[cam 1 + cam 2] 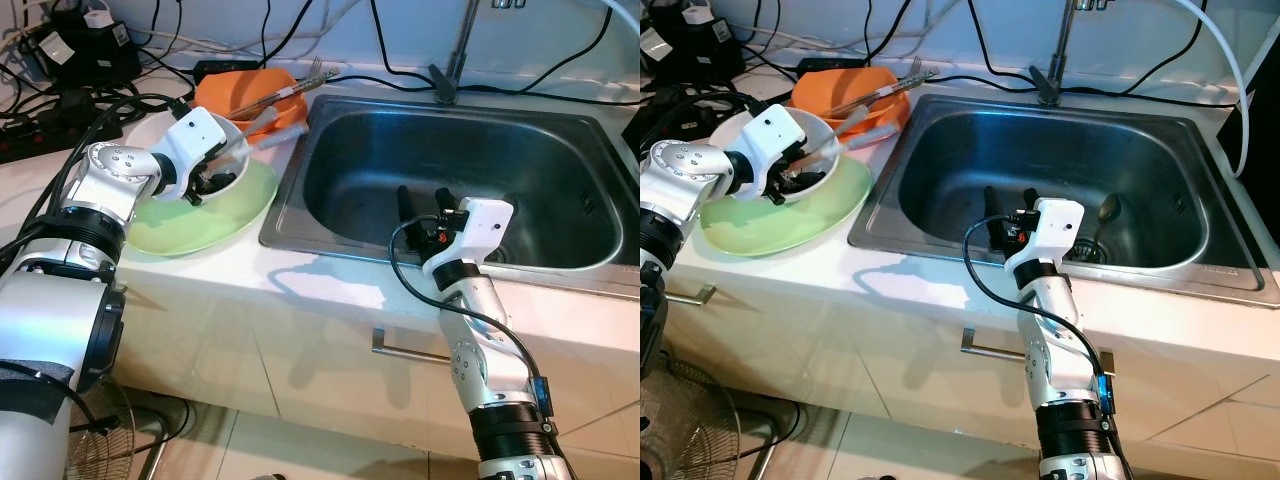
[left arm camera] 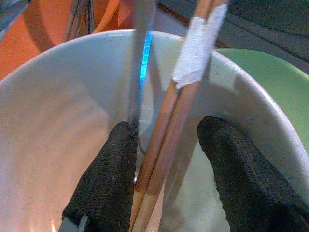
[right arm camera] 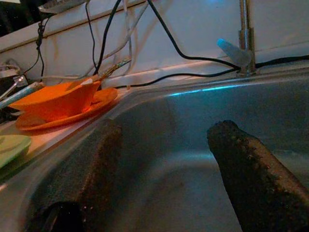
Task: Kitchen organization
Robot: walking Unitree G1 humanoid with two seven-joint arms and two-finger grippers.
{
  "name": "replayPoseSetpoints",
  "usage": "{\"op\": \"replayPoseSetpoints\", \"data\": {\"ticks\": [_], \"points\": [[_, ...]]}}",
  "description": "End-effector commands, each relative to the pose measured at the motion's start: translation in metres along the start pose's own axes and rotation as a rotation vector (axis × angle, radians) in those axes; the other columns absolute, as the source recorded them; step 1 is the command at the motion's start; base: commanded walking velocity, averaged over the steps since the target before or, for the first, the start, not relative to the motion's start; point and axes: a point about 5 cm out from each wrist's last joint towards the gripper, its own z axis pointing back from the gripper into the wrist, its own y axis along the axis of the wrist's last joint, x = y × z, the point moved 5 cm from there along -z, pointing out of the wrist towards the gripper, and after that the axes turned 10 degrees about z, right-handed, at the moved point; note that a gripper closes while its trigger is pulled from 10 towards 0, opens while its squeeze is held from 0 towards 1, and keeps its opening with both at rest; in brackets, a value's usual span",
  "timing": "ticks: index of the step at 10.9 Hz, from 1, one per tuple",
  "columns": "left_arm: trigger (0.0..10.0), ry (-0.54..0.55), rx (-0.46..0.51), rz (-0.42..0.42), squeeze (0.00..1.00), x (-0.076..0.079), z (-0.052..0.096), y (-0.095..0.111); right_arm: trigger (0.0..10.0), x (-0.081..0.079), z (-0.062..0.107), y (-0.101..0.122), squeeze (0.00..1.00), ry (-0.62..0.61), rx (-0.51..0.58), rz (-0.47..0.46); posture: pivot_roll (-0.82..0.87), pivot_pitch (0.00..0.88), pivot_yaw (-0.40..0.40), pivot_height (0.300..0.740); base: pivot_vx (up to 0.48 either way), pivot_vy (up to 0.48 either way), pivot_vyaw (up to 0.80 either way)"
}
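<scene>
Left pincer [image 1: 213, 170] spread inside white bowl [image 2: 58, 121] around chopsticks [image 2: 166, 145], nothing pinched yet; right pincer [image 1: 424, 205] spread, empty over sink [image 1: 350, 140], spoon [image 1: 1106, 212] just beyond it, so organizing looks barely started.

White bowl [image 1: 228, 150], pale green plate [image 1: 205, 222], orange dishes [image 1: 245, 90] beside a steel-grey sink [image 1: 560, 160].
Black fingers of the left gripper [image 2: 166, 181] flank tan chopsticks [image 2: 166, 145] banded with white tape; the right gripper [image 1: 426, 203], black-fingered with a white housing, hangs over dull silver steel.
</scene>
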Motion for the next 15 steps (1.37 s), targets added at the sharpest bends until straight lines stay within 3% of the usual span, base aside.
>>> {"op": "replayPoseSetpoints", "data": {"ticks": [1, 2, 3, 4, 5, 12, 15], "points": [[10.0, -0.014, -0.035, 0.032, 0.00, 0.003, -0.001, -0.013, 10.0, 0.007, 0.016, -0.039, 0.00, -0.030, -0.154, -0.024, 0.14, 0.153, 0.069, 0.740, 0.000, 0.000, 0.00], [10.0, -0.019, -0.035, 0.038, 0.00, 0.004, -0.001, -0.013, 10.0, 0.007, 0.015, -0.039, 0.00, -0.031, -0.154, -0.024, 0.15, 0.148, 0.069, 0.740, 0.000, 0.000, 0.00], [4.9, -0.012, -0.036, 0.047, 0.00, 0.002, 0.000, -0.013, 10.0, 0.007, 0.014, -0.039, 0.00, -0.031, -0.153, -0.026, 0.15, 0.144, 0.071, 0.740, 0.000, 0.000, 0.00], [1.2, -0.007, -0.037, 0.049, 0.00, 0.001, 0.000, -0.012, 10.0, 0.007, 0.013, -0.038, 0.00, -0.031, -0.152, -0.027, 0.15, 0.141, 0.071, 0.740, 0.000, 0.000, 0.00], [0.0, -0.011, -0.035, 0.050, 0.00, 0.002, 0.000, -0.012, 10.0, 0.008, 0.012, -0.037, 0.00, -0.033, -0.149, -0.026, 0.15, 0.137, 0.071, 0.740, 0.000, 0.000, 0.00], [0.0, -0.003, 0.018, 0.108, 0.00, -0.005, 0.006, -0.008, 10.0, 0.011, 0.005, -0.034, 0.00, -0.031, -0.140, -0.016, 0.15, 0.118, 0.054, 0.740, 0.000, 0.000, 0.00], [0.0, -0.033, 0.097, 0.135, 0.00, -0.010, 0.013, 0.004, 10.0, 0.009, -0.003, -0.031, 0.00, -0.015, -0.130, -0.012, 0.16, 0.101, 0.040, 0.740, 0.000, 0.000, 0.00]]}}
